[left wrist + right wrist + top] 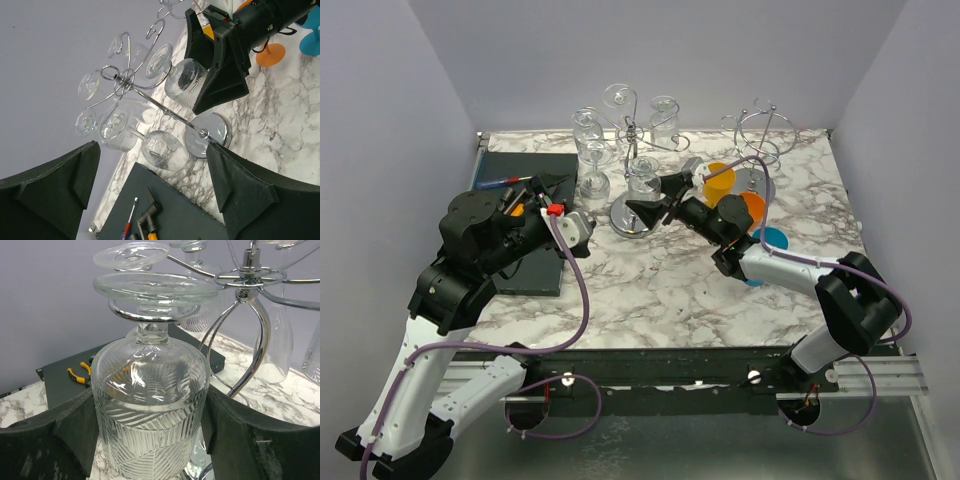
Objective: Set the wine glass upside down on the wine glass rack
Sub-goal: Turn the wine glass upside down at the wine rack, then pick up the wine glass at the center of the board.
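- The glass point(150, 405) hangs bowl-down and foot-up, its long axis upright, at the near side of the rack point(247, 277).
- The right gripper point(150, 435) is opening around the bowl, one finger at each flank. It reaches in from the rack's right.
- The key relation is that the stem sits inside the hook point(122, 315), with the foot point(155, 285) above the ring. The foot seems to rest on the ring, so the weight looks to be on the rack, not the fingers.
- The next move is probably to finish the release.
- The left gripper point(152, 195) is spread wide and empty. It stands over the mat point(525, 250) left of the rack, aimed at it, and is farther from the glass than the right one.
- Room is tight. Other glasses point(590, 150) hang just beside on the left and behind, the rack's post rises to the right in the right wrist view, and the base point(625, 222) lies well below the bowl's mouth.
- The open way out is back toward the right arm's own side, over bare marble.
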Robot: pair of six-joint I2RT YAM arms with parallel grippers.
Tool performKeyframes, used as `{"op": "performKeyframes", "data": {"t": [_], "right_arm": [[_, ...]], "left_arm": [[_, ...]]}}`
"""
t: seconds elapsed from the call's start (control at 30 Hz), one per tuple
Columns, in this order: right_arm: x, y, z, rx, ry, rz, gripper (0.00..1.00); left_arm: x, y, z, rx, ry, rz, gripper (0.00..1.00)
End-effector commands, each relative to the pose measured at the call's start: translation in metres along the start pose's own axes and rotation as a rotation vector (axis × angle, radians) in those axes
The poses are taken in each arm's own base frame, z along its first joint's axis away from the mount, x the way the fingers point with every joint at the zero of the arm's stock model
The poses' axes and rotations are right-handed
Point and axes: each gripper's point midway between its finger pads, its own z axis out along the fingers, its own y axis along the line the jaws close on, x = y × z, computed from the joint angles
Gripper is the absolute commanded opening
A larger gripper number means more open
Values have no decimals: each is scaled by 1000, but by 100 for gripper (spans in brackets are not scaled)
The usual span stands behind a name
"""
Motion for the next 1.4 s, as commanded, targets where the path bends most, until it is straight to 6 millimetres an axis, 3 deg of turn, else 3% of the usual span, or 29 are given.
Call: {"op": "performKeyframes", "data": {"t": [0.0, 0.03, 0.07, 0.1, 0.37, 0.57, 0.83, 1.1, 1.37], "right_arm": [[-21, -1, 0, 24, -91, -16, 79], [-18, -2, 0, 26, -82, -13, 83], [-16, -2, -1, 27, -76, -13, 98], [-14, -2, -2, 27, -70, -14, 99], [-14, 2, -13, 27, -23, -9, 100], [-9, 9, -37, 53, 137, 66, 100], [-47, 12, -67, 157, 313, 157, 100], [-114, -21, -77, 407, 351, 170, 92], [-127, -71, -90, 604, 360, 191, 82]], "left_arm": [[0, 1, -4, -18, 4, -13, 95], [0, 1, -3, -18, 5, -15, 95], [0, 1, -4, -18, 3, -15, 95], [-1, 2, -4, -20, 2, -16, 95], [-1, 2, -4, -21, 2, -20, 96], [-7, 4, -3, -20, -11, -64, 96], [-27, 20, 12, -31, -37, -269, 95], [-42, 52, 42, -83, -44, -432, 93], [-43, 61, 55, -87, -37, -486, 93]]}}
